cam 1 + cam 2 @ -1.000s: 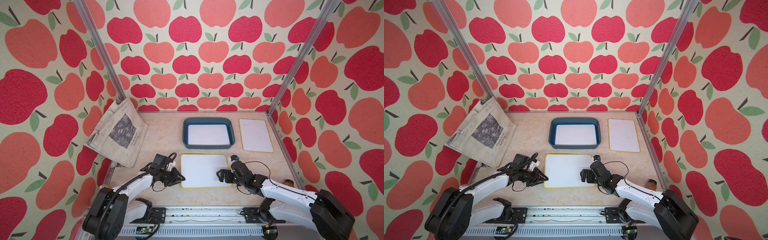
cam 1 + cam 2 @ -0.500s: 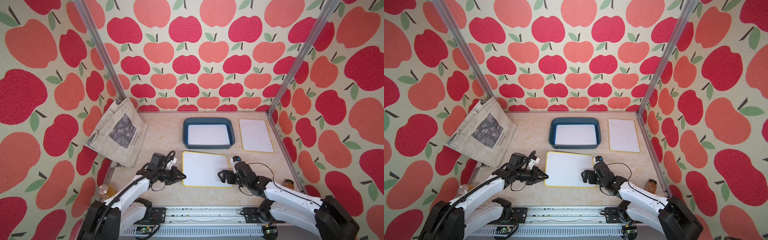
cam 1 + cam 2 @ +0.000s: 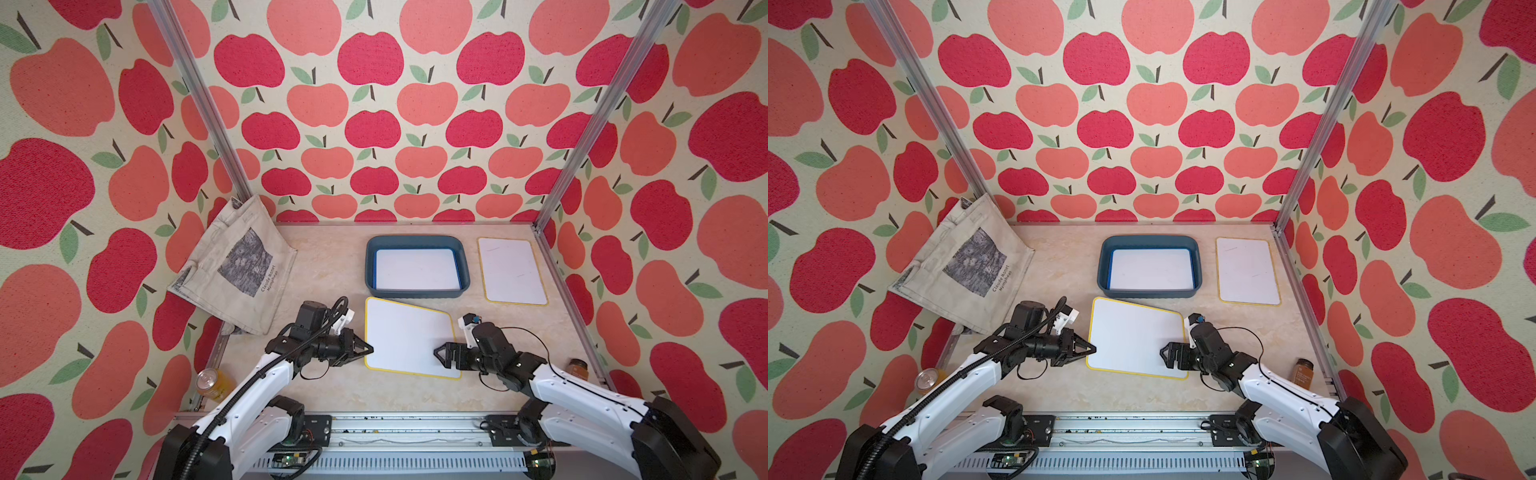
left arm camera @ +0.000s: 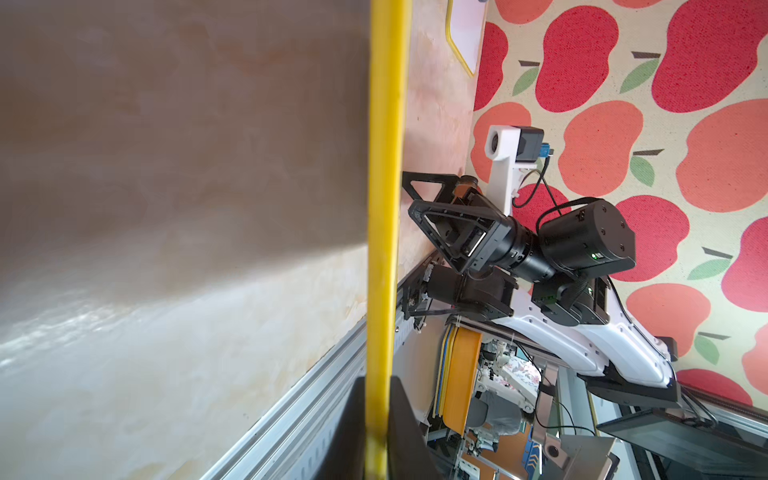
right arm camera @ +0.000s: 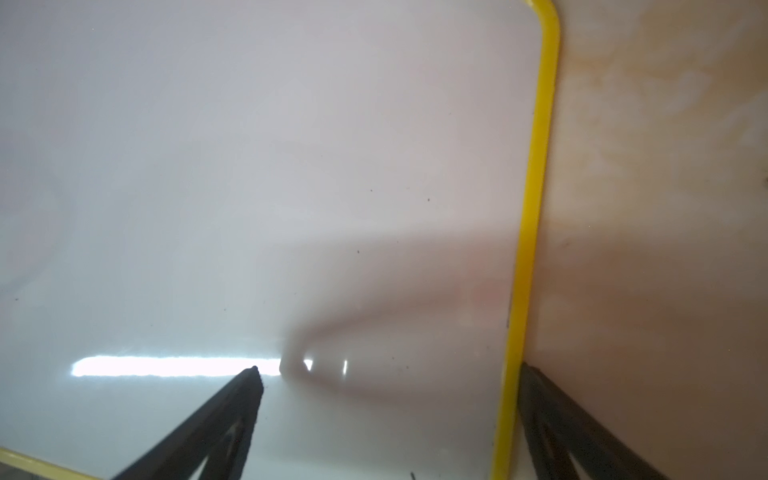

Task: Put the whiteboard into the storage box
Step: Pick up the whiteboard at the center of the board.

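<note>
A yellow-rimmed whiteboard (image 3: 409,338) (image 3: 1136,338) is held tilted at the front middle of the table, its left edge raised, just in front of the storage box (image 3: 417,243) (image 3: 1150,241), a dark teal bin with a blue-rimmed whiteboard (image 3: 417,268) inside. My left gripper (image 3: 370,349) (image 3: 1092,349) (image 4: 378,436) is shut on the yellow rim (image 4: 384,208) of the board's left edge. My right gripper (image 3: 440,355) (image 3: 1167,355) (image 5: 388,370) is open at the board's right front corner: one finger is over the white face, the other beyond the yellow rim (image 5: 528,249).
A second yellow-rimmed whiteboard (image 3: 511,270) lies flat to the right of the box. A cloth tote bag (image 3: 237,266) leans at the left wall. A drink can (image 3: 212,382) stands off the left edge, a brown bottle (image 3: 578,368) at the right edge.
My left gripper has closed on the board's left edge. The board's left edge has been raised, so the board is now tilted. The right gripper has barely moved.
</note>
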Robot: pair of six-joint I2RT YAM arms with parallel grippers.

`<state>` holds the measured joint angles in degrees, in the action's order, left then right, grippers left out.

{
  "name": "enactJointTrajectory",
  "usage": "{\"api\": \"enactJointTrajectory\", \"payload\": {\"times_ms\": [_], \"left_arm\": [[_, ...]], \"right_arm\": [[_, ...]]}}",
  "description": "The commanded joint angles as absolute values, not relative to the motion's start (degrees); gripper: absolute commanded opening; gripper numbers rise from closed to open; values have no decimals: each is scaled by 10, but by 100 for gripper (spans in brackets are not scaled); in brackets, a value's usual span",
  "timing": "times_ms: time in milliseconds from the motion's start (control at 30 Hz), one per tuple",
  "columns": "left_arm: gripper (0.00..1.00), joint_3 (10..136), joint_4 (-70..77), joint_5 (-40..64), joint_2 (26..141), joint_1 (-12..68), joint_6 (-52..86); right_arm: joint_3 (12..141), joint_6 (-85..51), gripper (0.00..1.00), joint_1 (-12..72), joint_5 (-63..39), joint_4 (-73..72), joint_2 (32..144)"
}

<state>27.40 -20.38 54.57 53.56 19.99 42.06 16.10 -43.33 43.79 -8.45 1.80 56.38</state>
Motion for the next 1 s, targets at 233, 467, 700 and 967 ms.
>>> {"api": "enactJointTrajectory", "payload": {"times_ms": [233, 467, 700, 967], "left_arm": [[18, 316, -239, 591, 519, 211, 397], [23, 349, -264, 586, 538, 228, 378], [25, 360, -261, 569, 560, 228, 388], [27, 384, -275, 532, 595, 227, 398]], "right_arm": [[169, -419, 99, 434, -171, 26, 604], [171, -420, 99, 432, -178, 1, 624], [168, -420, 99, 429, -179, -1, 618], [167, -420, 99, 419, -186, -9, 613]]}}
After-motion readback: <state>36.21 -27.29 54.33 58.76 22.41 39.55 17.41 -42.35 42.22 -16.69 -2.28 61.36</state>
